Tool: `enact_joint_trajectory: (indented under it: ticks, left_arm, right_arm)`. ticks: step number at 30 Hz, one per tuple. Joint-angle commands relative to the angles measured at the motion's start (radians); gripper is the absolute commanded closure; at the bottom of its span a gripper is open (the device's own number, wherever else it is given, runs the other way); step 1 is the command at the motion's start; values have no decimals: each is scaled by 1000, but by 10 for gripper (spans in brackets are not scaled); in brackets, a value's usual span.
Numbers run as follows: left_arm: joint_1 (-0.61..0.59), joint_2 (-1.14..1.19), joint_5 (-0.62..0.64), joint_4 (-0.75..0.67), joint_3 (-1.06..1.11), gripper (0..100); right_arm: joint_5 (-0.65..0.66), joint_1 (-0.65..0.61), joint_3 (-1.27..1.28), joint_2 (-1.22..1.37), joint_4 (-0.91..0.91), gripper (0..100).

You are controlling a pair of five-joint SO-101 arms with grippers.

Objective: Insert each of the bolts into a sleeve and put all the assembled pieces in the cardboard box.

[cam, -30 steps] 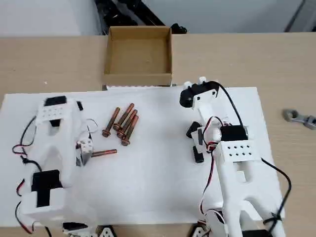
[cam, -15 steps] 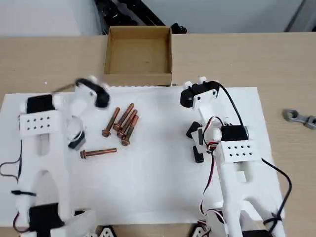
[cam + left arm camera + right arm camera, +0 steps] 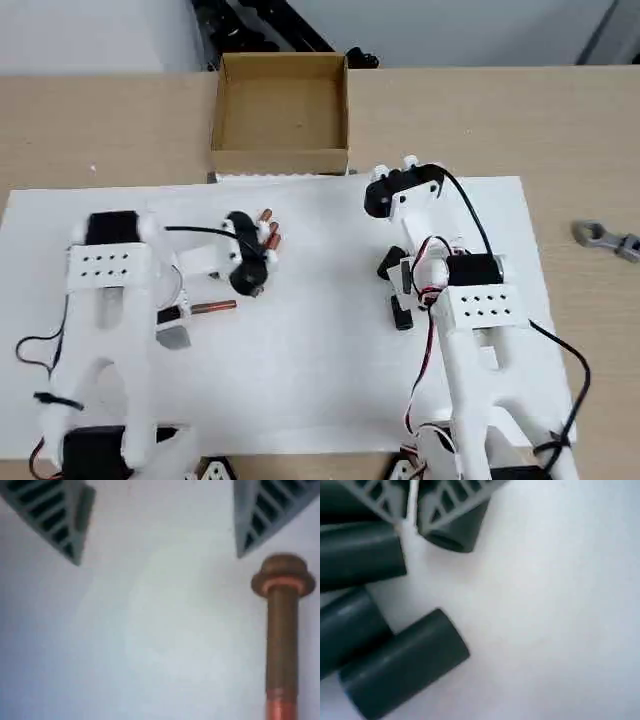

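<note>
One bolt [image 3: 214,307] lay alone on the white sheet [image 3: 320,400], in front of the cardboard box [image 3: 280,160] and off to its left. The other bolts [image 3: 269,236] lay between it and the box, mostly hidden under the left arm's black joint [image 3: 246,268]. The dark sleeves [image 3: 400,300] sat in front of the box's right corner. The sheet covered a wooden table [image 3: 560,120], with a wrench [image 3: 605,238] far to the right of the box.

Up close, the left gripper [image 3: 157,552] had its fingers apart, the lone bolt's flanged head just beside one tip. The right gripper [image 3: 412,520] had its fingers together over one sleeve's end, among several others.

Half a second before, the joint was nearer the box's left corner and the cluster was in plain sight. The lone bolt and the right arm had not moved.
</note>
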Motion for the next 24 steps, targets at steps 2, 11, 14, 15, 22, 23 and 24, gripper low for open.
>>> enact_joint_trajectory:
  ticks: [2, 11, 14, 15, 22, 23, 24]
  left_arm:
    - [20, -29, -12, -103, 42, 784]
    - [14, -29, -9, -316, 208, 786]
    - [12, -29, 15, -382, 269, 786]
    - [12, -29, 35, -402, 285, 788]
    - [11, -31, 112, -488, 323, 910]
    - [2, -38, 115, -493, 317, 910]
    - [-6, -38, 115, -486, 295, 905]
  right_arm:
    - [-5, 1, -25, -42, 1, 969]
    - [-5, 1, -25, -45, 1, 969]
    - [-5, 1, -25, -45, 1, 969]
    - [-5, 1, -25, -47, 1, 969]
    - [-5, 1, -25, -47, 1, 969]
    - [-5, 1, -25, -47, 1, 969]
    - [-5, 1, -25, -47, 1, 969]
